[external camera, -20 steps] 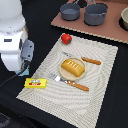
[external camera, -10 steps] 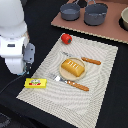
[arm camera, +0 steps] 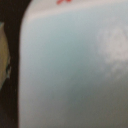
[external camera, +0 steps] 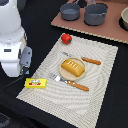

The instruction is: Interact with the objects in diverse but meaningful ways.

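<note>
In the exterior view a woven placemat [external camera: 95, 95] lies on a dark worktop. At the mat's middle a bread loaf [external camera: 73, 67] sits on a small plate [external camera: 81, 76]. A knife [external camera: 89, 60] lies just beyond the plate, toward the mat's far edge, and a fork [external camera: 71, 83] lies just before it, toward the near edge; both have orange handles. A red fruit [external camera: 66, 38] rests at the mat's far edge, near the corner on the exterior view's left. A yellow packet [external camera: 35, 83] with red print lies flat over the mat's edge on that same side. Beyond the mat, two grey pots [external camera: 88, 12] stand on a brown board [external camera: 107, 32]. The white arm [external camera: 14, 40] stands over the worktop on the exterior view's left, just beside the packet; the gripper is visible there.

In the wrist view a pale blue-white surface [arm camera: 75, 70] fills nearly the whole picture, blurred. The fingers do not show, and I cannot tell from either view whether the hand is apart or clamped.
</note>
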